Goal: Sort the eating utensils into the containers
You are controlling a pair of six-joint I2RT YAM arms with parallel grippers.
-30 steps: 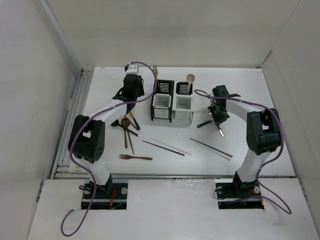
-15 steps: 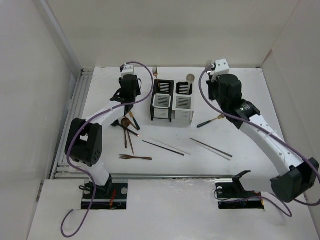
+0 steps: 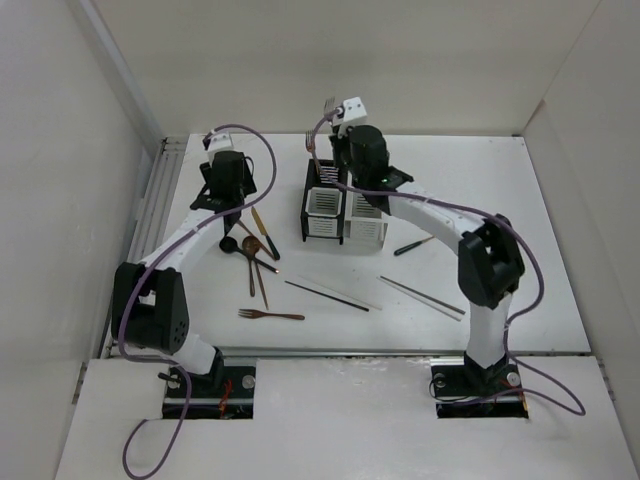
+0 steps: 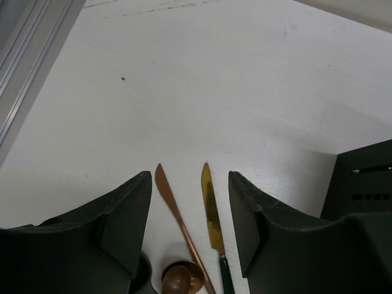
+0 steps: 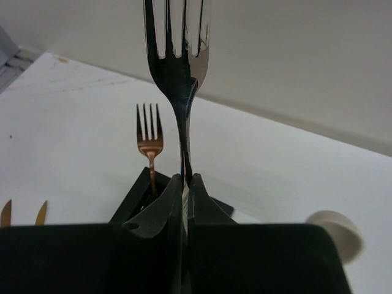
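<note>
Swung across from the right side of the desk [image 3: 500, 180], the right arm [image 3: 430, 210] is now stretched over the containers [image 3: 345, 205], while the left arm [image 3: 190, 235] is drawn back toward the left edge and its fingers are spread wider than before. The right fingers [image 5: 166, 211] are pressed shut on the neck of a silver fork [image 5: 177, 61], which is held upright with its tines at the top, above the caddies. A copper fork [image 5: 150, 131] is seen standing in the left caddy, tines up, and the round bowl of a pale wooden spoon [image 5: 334, 229] is seen at the right one.

The left fingers [image 4: 122, 220] are parted with nothing between them; they are held above the desk, and a copper knife [image 4: 177, 214] and a gold knife [image 4: 210, 208] are framed in the gap (both lie flat on the desk, side by side, not touching). A brown spoon [image 4: 179, 278] is partly seen below the copper knife's handle.

Other utensils are left on the desk in front of the containers: a brown fork [image 3: 272, 315] near the left arm's base, two pairs of chopsticks [image 3: 330, 294] laid slantwise near the middle, and a dark-handled piece [image 3: 413, 245] just right of the containers, its kind not made out
</note>
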